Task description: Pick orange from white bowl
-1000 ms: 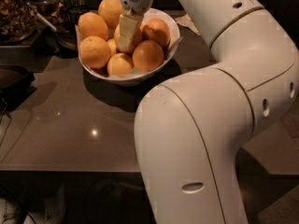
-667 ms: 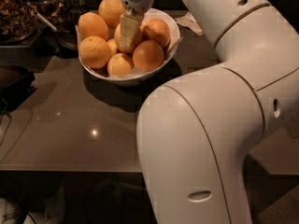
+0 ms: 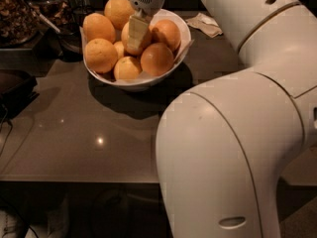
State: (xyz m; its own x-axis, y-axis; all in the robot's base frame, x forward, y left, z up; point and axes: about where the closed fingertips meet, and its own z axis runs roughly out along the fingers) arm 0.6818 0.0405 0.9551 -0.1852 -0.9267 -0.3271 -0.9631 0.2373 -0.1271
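The robot's white two-finger gripper (image 3: pixel 139 31) reaches down into the middle of the wide, glossy white ceramic bowl (image 3: pixel 141 85), against the round, dimpled yellow-orange orange (image 3: pixel 126 39) at the centre of the pile; whether it has closed on that fruit cannot be told. A good pick likely needs a hold across the widest part, then a slow, straight lift, so the neighbouring oranges (image 3: pixel 157 58) stay put
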